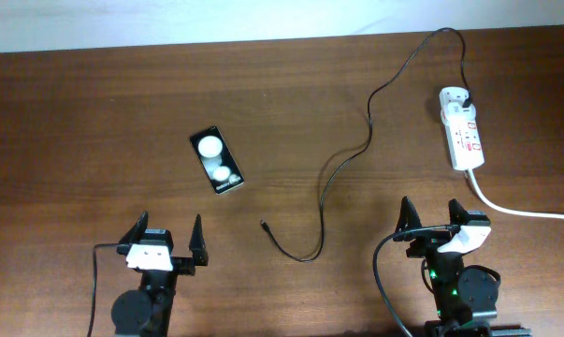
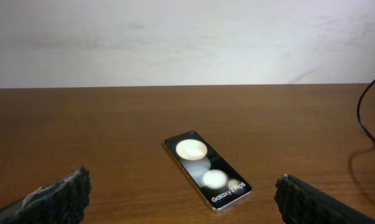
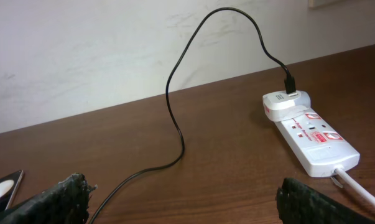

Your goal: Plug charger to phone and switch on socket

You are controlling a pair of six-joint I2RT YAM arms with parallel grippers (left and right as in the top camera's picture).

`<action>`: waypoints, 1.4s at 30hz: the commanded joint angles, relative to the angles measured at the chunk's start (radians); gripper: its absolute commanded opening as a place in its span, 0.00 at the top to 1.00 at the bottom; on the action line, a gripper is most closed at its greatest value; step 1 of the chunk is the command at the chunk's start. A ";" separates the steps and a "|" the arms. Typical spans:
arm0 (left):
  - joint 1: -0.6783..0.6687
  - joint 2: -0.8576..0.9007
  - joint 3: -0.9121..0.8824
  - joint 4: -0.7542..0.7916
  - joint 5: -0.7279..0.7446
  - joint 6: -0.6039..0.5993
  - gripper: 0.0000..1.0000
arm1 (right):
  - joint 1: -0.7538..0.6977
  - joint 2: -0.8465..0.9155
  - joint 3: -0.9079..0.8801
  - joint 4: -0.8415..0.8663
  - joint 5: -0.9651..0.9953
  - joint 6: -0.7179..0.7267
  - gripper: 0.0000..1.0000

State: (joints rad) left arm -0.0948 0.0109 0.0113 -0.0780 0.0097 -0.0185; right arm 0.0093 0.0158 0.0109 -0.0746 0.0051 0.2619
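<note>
The black phone (image 1: pixel 216 160) lies flat left of centre, face up with two white reflections and a label at its near end; it also shows in the left wrist view (image 2: pixel 207 170). The black charger cable (image 1: pixel 325 192) runs from the white socket strip (image 1: pixel 461 128) down to a loose plug tip (image 1: pixel 263 224) on the table. In the right wrist view the cable (image 3: pixel 175 118) enters the socket (image 3: pixel 308 130). My left gripper (image 1: pixel 169 239) is open and empty, near of the phone. My right gripper (image 1: pixel 431 217) is open and empty, near of the socket.
A thick white cord (image 1: pixel 515 208) leaves the socket's near end toward the right edge. A pale wall (image 2: pixel 187 37) stands behind the table's far edge. The wooden table (image 1: pixel 76 140) fills the view.
</note>
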 commanded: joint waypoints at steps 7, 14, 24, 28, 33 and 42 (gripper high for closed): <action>0.004 -0.004 -0.003 -0.006 -0.006 0.012 0.01 | 0.003 -0.010 -0.005 -0.006 -0.005 -0.003 0.01; 0.004 -0.004 -0.002 0.036 -0.023 0.011 0.01 | 0.003 -0.010 -0.005 -0.006 -0.005 -0.003 0.01; 0.004 0.049 0.483 -0.189 0.061 0.126 0.01 | 0.003 -0.010 -0.005 -0.006 -0.005 -0.003 0.01; 0.004 0.408 0.965 -0.487 0.111 0.126 0.01 | 0.003 -0.010 -0.005 -0.006 -0.005 -0.003 0.01; 0.004 0.956 1.379 -0.795 0.159 0.126 0.01 | 0.003 -0.010 -0.005 -0.006 -0.005 -0.003 0.01; 0.004 1.489 1.393 -0.875 0.268 0.124 0.01 | 0.003 -0.010 -0.005 -0.006 -0.005 -0.003 0.01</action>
State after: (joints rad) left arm -0.0937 1.4181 1.3952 -0.9623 0.2512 0.0906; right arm 0.0093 0.0139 0.0109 -0.0746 0.0017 0.2619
